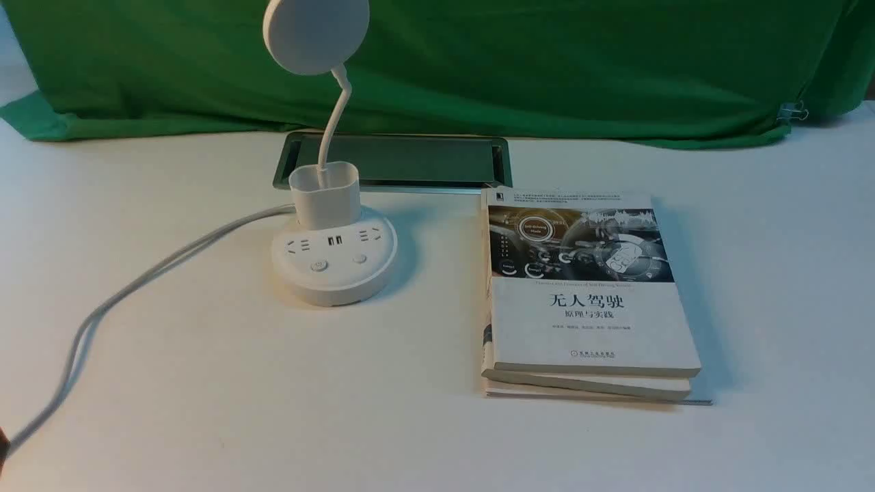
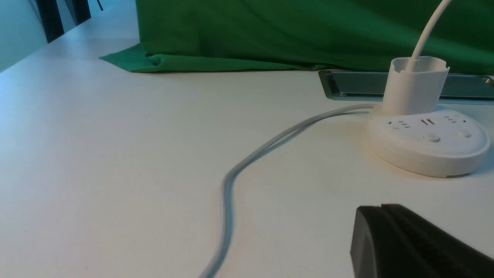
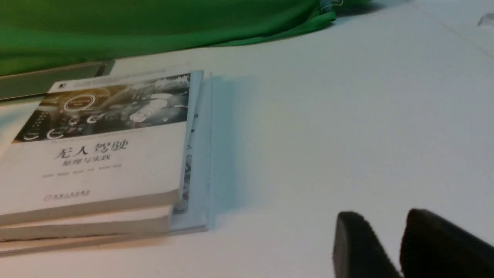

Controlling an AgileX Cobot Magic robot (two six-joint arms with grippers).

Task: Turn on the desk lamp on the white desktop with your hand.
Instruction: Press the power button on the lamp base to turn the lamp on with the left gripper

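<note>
Apparently we were at approach step. Desk lamp stood left of book stack. We had left gripper clenched, empty; right gripper slightly parted. Next move needed left fingertips above power button, then gentle press.

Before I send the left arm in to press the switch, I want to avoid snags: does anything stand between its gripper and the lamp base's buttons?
Nothing visible stands between the black left gripper and the buttons on the round white lamp base. The grey-white cord lies on the white desktop, off to the robot's left.
</note>
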